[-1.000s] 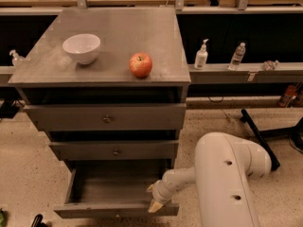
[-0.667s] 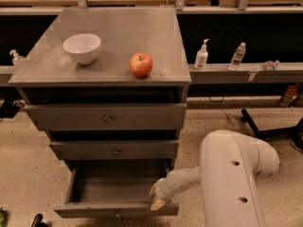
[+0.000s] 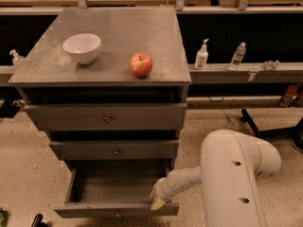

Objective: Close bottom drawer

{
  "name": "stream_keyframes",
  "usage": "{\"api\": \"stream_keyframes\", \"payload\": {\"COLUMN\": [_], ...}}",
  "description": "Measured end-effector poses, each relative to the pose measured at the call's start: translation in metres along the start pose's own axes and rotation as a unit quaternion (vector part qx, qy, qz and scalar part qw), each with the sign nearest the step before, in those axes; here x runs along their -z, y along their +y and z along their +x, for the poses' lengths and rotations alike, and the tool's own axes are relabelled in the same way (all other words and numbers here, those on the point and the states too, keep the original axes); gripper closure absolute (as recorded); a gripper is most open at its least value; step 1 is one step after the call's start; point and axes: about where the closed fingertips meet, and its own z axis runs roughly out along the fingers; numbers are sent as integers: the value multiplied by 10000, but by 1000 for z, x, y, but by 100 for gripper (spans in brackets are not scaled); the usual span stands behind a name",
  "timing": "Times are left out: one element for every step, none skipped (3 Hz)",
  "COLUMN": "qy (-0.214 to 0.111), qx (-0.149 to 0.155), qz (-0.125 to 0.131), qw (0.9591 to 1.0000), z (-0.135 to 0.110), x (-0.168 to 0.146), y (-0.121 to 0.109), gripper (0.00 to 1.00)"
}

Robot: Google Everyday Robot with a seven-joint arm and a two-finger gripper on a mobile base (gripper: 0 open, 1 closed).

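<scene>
Item: bottom drawer point(image 3: 113, 208), pulled out, unmoved since a second ago. My gripper point(image 3: 157, 201): at its front's right end, barely shifted; jaws, shut. Push outstanding.

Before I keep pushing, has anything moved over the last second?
Hardly. The arm's white housing has shifted slightly to the right in view, while the gripper stays at the right front corner of the bottom drawer. The drawer has not visibly gone in and is still pulled out. The white bowl and red apple are unchanged.
</scene>
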Motion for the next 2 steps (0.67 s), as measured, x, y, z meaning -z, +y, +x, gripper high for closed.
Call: {"api": "stream_keyframes", "payload": {"qy": [-6,-7], "qx": [14,14], "qz": [28,29], "qw": [10000,10000], "z": [-1,-1], "x": [2,2], "y": [-1,-1], "gripper": [100,100]}}
